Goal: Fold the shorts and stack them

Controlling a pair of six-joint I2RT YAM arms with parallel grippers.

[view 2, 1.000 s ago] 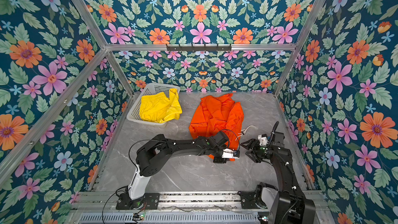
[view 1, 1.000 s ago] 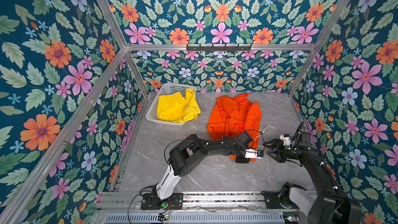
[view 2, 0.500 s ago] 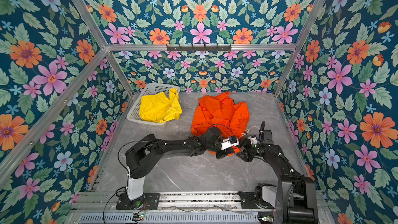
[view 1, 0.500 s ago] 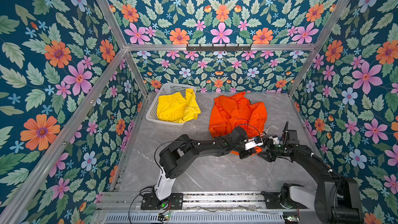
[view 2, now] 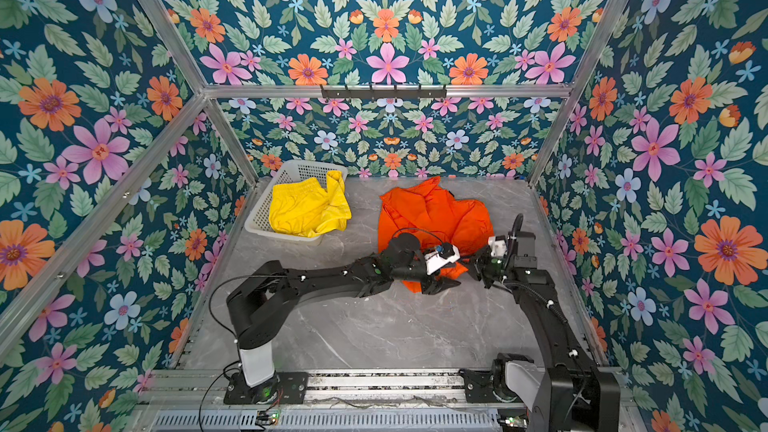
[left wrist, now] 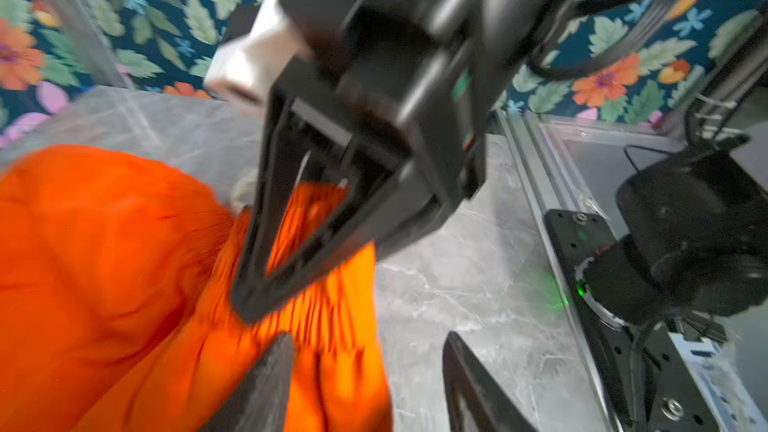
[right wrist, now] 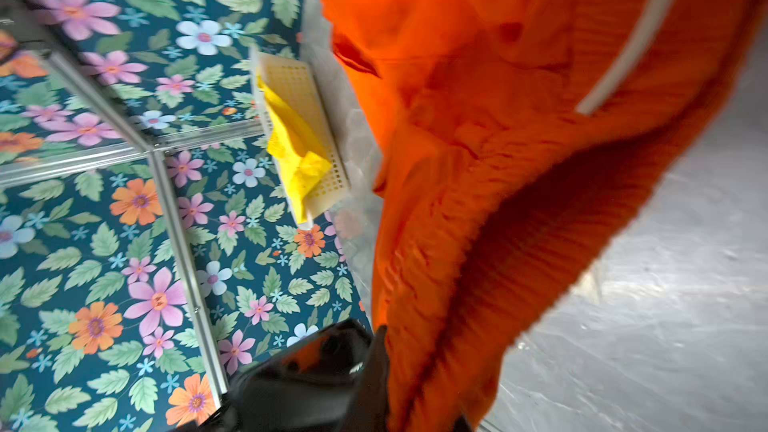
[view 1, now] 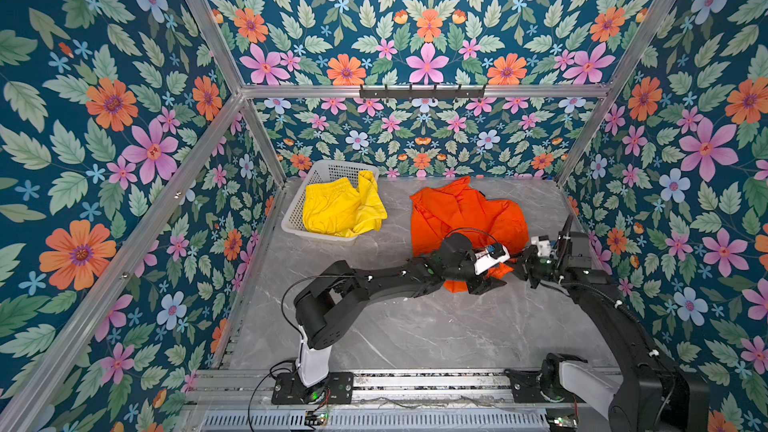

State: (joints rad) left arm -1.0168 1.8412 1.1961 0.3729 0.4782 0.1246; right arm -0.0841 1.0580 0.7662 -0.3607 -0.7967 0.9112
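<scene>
Lower centre of the left wrist view, clearer than from above, the left gripper point(left wrist: 370, 338) stands spread and released while the right gripper point(left wrist: 249, 305) pinches the ribbed top of the orange shorts point(left wrist: 104, 263). A top view shows those shorts right of centre. Farther back, to the left, yellow shorts point(view 1: 340, 209) lie in the basket point(view 1: 332, 166).

My desk point(view 1: 415, 334) is a grey surface with pale marble veins, and a metal rail runs along its near edge. At the far left a white perforated basket point(view 1: 296, 207) sits on it, close to the left wall. Right of the basket and apart from it, the orange shorts point(view 1: 465, 214) lie crumpled, spreading from the far edge toward the middle.
</scene>
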